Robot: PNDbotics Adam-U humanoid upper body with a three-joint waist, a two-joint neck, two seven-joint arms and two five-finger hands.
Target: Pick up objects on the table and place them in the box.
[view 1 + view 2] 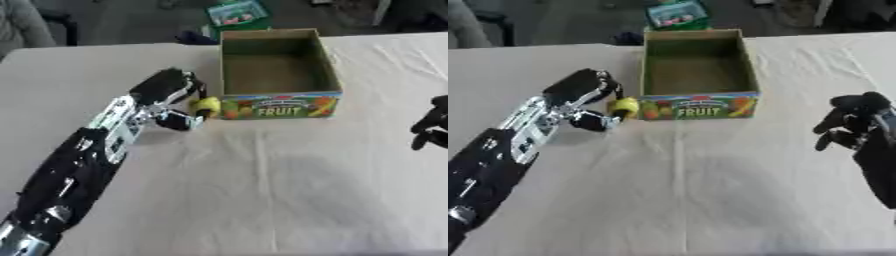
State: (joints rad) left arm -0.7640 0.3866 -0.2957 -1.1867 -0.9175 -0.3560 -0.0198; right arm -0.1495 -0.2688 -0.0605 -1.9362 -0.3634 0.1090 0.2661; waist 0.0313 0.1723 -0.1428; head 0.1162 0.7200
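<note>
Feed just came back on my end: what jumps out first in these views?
The open box marked FRUIT stands at the table's far middle and looks empty inside. Just left of its front corner, the left hand pinches a small yellow object. The right hand hangs idle at the right edge, fingers curled and holding nothing.

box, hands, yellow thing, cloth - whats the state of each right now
box: upright on the table, top open, nothing visible inside
yellow object: pinched in the left hand, just outside the box's near left corner, not in it
left hand: fingers curled, shut on the yellow object
right hand: at the right edge, fingers curled, holding nothing
tablecloth: spread flat, lightly creased
</note>
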